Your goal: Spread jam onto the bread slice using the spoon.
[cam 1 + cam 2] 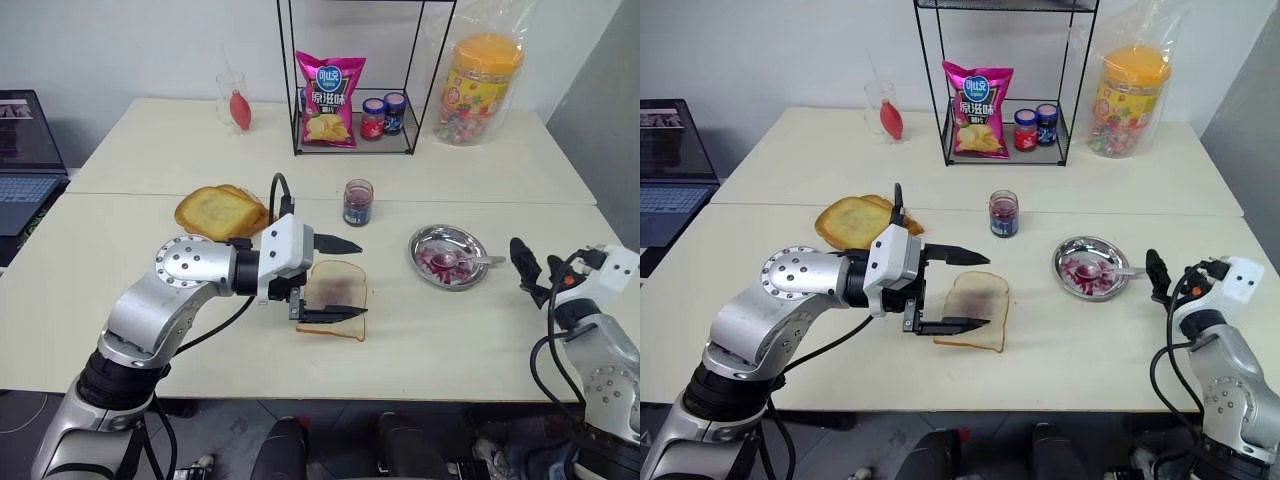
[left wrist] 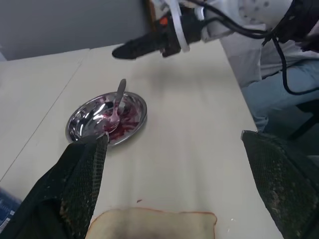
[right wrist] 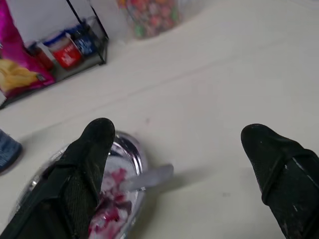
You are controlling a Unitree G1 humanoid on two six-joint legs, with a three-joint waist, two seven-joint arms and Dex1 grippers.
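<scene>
The bread slice (image 1: 335,290) lies flat near the table's front, pale with a purplish smear at its centre. My left gripper (image 1: 362,278) hovers over it, pointing right, open and empty, both fingers well above the slice. The jam sits in a small glass jar (image 1: 357,202) behind the bread. To the right, the spoon (image 1: 470,260) rests in a round metal dish (image 1: 428,242) smeared with jam. My right gripper (image 1: 535,265) stands open and empty just right of the dish, apart from the spoon handle (image 3: 149,177).
Golden toasted slices (image 1: 220,210) lie left of the jar. At the back, a wire rack (image 1: 290,100) holds a pink chips bag (image 1: 330,85) and two small labelled jars (image 1: 383,116). A candy tub (image 1: 482,85), a glass (image 1: 235,100) and a laptop (image 1: 25,150) stand around.
</scene>
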